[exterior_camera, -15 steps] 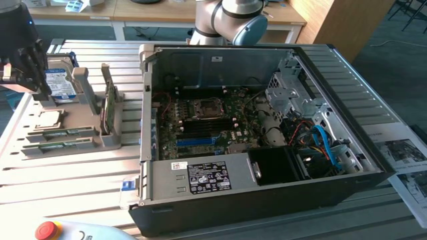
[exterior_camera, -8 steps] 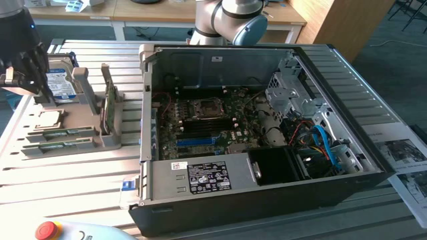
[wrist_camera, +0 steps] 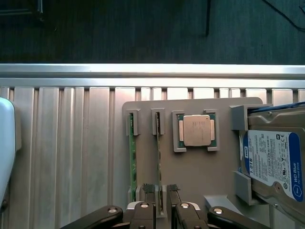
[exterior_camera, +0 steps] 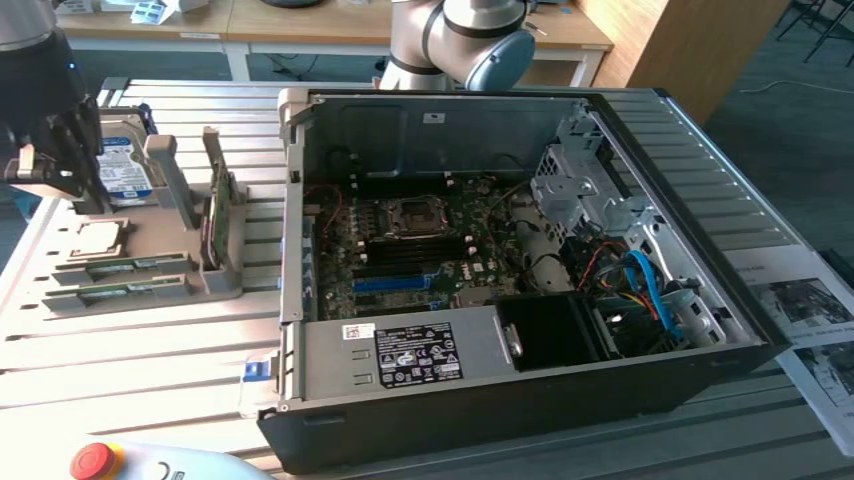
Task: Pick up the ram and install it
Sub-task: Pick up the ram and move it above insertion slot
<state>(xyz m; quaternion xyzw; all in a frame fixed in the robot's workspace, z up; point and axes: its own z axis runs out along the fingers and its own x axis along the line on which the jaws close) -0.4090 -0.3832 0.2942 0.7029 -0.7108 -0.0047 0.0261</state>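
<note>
Two green ram sticks stand on edge in slots of a grey holder tray point(wrist_camera: 190, 167). My gripper point(wrist_camera: 160, 191) hangs low over the tray, open, with one dark fingertip on each side of the ram stick point(wrist_camera: 158, 152) nearer the CPU. It does not grip the stick. The other ram stick point(wrist_camera: 132, 157) stands free beside it. In the exterior view the gripper point(exterior_camera: 67, 185) is at the far left above the tray, and the ram sticks point(exterior_camera: 127, 266) lie below it. The open computer case point(exterior_camera: 747, 335) shows its motherboard point(exterior_camera: 400, 250).
A silvery CPU point(wrist_camera: 196, 130) and a hard drive point(wrist_camera: 271, 162) with a blue-white label share the tray. An upright board point(exterior_camera: 220, 215) stands between tray and case. A red stop button point(exterior_camera: 96, 460) sits at the table's front, papers point(exterior_camera: 814, 300) at the exterior view's right.
</note>
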